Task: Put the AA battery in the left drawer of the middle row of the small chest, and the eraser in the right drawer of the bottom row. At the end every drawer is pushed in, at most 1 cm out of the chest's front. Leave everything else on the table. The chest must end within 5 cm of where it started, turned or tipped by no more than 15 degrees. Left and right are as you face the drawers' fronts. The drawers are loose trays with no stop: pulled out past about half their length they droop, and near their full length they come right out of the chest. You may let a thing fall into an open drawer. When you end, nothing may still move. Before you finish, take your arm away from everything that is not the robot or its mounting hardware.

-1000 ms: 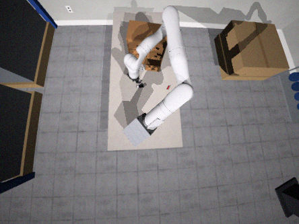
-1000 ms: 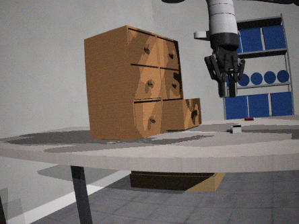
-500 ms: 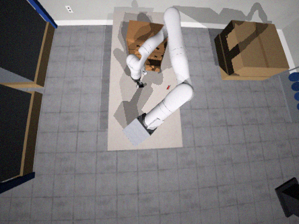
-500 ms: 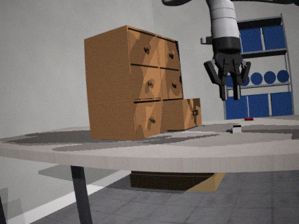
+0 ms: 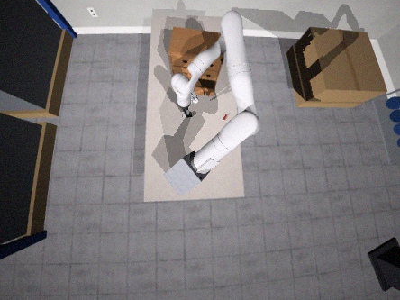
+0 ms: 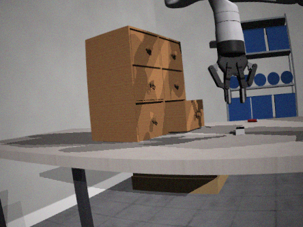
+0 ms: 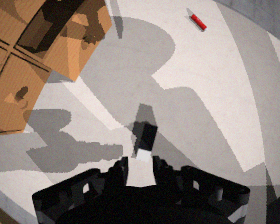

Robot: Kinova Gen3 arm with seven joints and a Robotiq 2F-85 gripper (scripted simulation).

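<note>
The small wooden chest (image 6: 143,86) stands at the far end of the table. Its bottom right drawer (image 6: 185,115) is pulled partly out; the other drawers sit flush. In the wrist view the open drawer (image 7: 69,16) looks empty. The eraser (image 6: 240,131), a small black and white block, lies on the table in front of the chest and shows in the wrist view (image 7: 145,137). My gripper (image 6: 235,98) hangs well above the eraser, fingers partly apart with nothing between them; it also shows in the top view (image 5: 187,113). A small red cylinder (image 7: 198,20) (image 6: 252,120), perhaps the AA battery, lies farther off.
A thin grey shadow (image 5: 216,97) lies near the chest's right front. A large cardboard box (image 5: 335,67) stands on the floor to the right of the table. A blue shelf (image 6: 263,76) stands behind. The arm's base (image 5: 182,177) sits at the table's near end.
</note>
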